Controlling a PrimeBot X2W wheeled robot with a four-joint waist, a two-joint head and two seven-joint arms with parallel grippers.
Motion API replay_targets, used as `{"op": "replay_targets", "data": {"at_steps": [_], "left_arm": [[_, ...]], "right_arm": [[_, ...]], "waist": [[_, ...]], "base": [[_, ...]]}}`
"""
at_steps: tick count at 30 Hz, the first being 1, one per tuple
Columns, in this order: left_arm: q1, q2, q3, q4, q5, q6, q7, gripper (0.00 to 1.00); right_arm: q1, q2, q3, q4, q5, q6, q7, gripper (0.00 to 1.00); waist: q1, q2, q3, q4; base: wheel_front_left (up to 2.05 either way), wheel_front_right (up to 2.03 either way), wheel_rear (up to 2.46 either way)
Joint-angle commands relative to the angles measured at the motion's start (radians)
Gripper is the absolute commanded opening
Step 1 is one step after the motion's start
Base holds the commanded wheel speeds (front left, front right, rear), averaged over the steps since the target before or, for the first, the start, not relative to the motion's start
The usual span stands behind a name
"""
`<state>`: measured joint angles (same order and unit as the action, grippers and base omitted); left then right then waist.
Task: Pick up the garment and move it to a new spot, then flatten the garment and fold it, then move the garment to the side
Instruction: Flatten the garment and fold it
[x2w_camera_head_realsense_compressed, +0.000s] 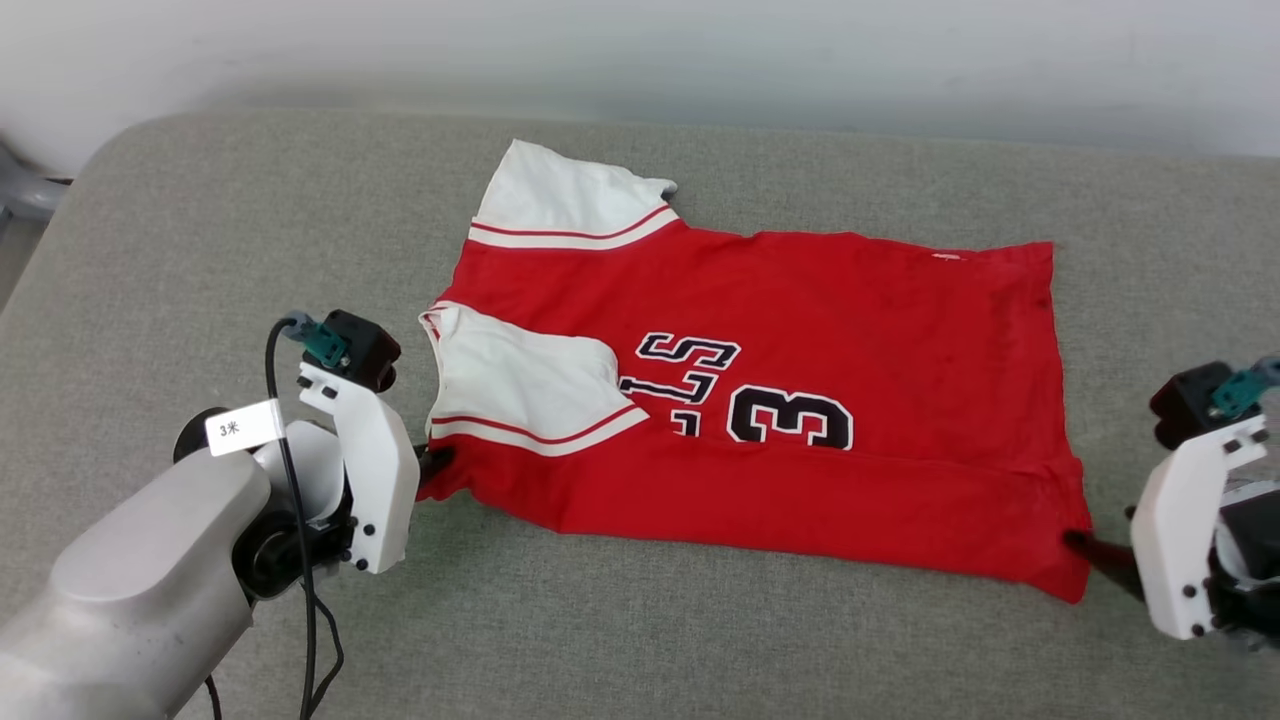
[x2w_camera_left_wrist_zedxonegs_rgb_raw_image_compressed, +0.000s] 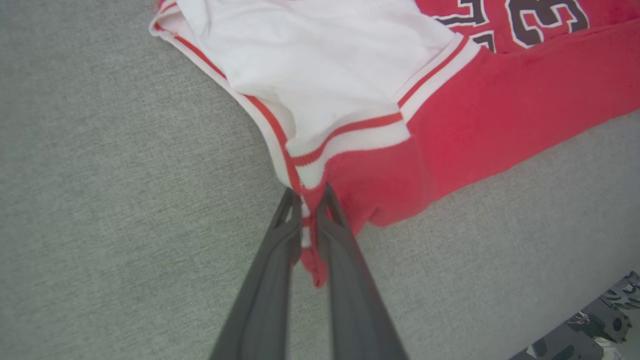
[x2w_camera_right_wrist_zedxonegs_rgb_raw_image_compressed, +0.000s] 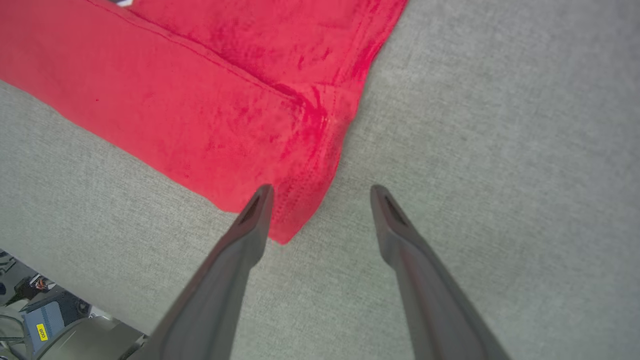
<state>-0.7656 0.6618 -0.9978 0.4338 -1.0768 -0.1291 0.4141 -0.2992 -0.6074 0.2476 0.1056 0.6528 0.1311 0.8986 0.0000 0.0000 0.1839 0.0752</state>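
A grey woven surface (x2w_camera_head_realsense_compressed: 200, 250) stretches out below a pale wall (x2w_camera_head_realsense_compressed: 700, 50), and the garment (x2w_camera_head_realsense_compressed: 820, 330) lies spread across its middle. It is a red jersey with its white, red-striped sleeve panels to the left and its hem to the right. The black number 3 (x2w_camera_head_realsense_compressed: 790, 415) sits just above a fold that runs along the near edge. The left gripper (x2w_camera_left_wrist_zedxonegs_rgb_raw_image_compressed: 310, 200) is at the near-left corner of the garment, its two dark fingers pressed together on a pinch of red cloth and striped trim. The right gripper (x2w_camera_right_wrist_zedxonegs_rgb_raw_image_compressed: 322, 192) is at the near-right corner with its fingers spread wide. The hem corner lies between them, one fingertip (x2w_camera_right_wrist_zedxonegs_rgb_raw_image_compressed: 260, 200) at the fabric's edge and the other over bare grey cloth, gripping nothing.
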Motion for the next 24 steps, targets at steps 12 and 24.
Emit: {"op": "replay_targets", "data": {"at_steps": [12, 24], "left_arm": [[-0.035, -0.007, -0.010, 0.002, 0.018, -0.001, -0.036, 0.00], [0.007, 0.010, -0.021, 0.025, -0.005, -0.001, -0.067, 0.00]], "right_arm": [[-0.012, 0.108, 0.134, 0.205, -0.046, -0.001, -0.069, 1.00], [-0.041, 0.059, 0.178, 0.239, 0.040, -0.001, -0.230, 0.00]], "waist": [[0.0000, 0.0000, 0.056, 0.017], [0.0000, 0.0000, 0.008, -0.004]], "base": [[0.00, 0.00, 0.00], [0.00, 0.00, 0.00]]}}
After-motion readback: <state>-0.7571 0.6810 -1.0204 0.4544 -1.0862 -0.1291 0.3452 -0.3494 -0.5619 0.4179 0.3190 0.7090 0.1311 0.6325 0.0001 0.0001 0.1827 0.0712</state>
